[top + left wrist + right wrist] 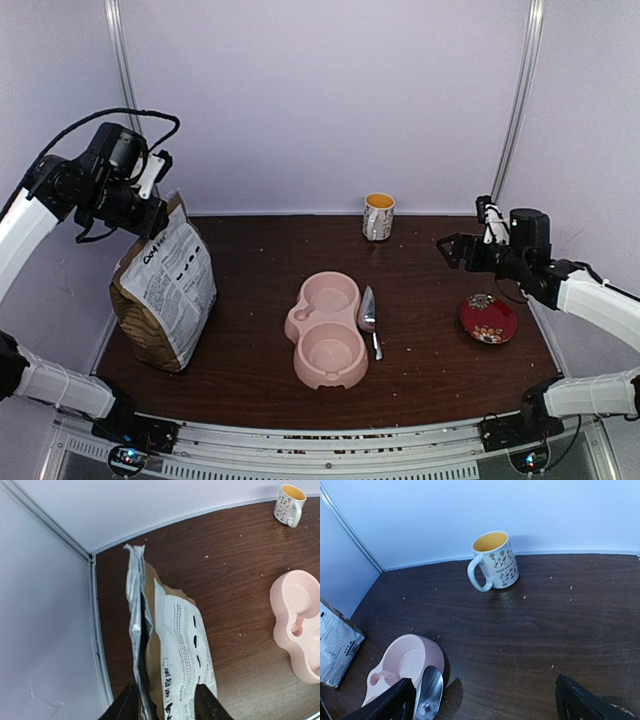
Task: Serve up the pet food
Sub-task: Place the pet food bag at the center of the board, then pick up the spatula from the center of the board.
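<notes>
Pet food pellets: none discernible, so orientation cannot be told.
Top view: paper bag (165, 295) stands on end beneath left gripper (158, 208); right gripper (448, 250) spread. Left wrist: fingers (204, 704) apart, astride bag's top edge. Right wrist: jaws wide, empty.

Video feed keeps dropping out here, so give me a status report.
Left pincer astride the bag top, grip unclear. Right pincer open, empty. Bowl holds no kibble. Spoon beside it, nothing blocking.
</notes>
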Action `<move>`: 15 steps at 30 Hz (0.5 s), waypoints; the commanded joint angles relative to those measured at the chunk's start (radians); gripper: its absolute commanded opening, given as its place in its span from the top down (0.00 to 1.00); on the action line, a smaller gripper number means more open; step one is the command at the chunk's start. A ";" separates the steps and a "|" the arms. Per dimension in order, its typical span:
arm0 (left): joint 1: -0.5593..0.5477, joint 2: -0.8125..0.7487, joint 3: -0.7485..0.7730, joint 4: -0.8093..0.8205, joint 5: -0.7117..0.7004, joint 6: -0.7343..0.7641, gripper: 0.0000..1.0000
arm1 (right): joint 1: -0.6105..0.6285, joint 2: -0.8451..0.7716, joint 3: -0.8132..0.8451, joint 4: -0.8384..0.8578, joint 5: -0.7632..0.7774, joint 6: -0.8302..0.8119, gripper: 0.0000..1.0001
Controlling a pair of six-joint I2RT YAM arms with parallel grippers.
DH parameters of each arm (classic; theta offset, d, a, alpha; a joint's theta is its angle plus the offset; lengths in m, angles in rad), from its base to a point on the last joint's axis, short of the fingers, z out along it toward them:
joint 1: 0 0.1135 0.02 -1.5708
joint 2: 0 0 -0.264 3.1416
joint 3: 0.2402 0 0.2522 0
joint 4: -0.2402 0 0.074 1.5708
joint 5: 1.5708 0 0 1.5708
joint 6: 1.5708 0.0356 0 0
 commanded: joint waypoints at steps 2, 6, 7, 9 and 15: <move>-0.003 -0.036 -0.003 0.144 0.010 0.050 0.43 | 0.115 -0.061 0.056 -0.301 0.140 0.029 0.00; -0.004 -0.070 -0.003 0.151 0.003 0.070 0.19 | 0.206 -0.092 0.068 -0.388 0.186 0.069 0.00; -0.003 -0.088 -0.013 0.161 0.001 0.077 0.12 | 0.228 -0.097 0.069 -0.407 0.196 0.081 0.00; -0.004 -0.118 -0.055 0.212 0.000 0.100 0.04 | 0.272 -0.105 0.067 -0.429 0.199 0.108 0.00; -0.003 -0.161 -0.142 0.304 0.011 0.110 0.02 | 0.429 -0.101 0.045 -0.443 0.197 0.184 0.00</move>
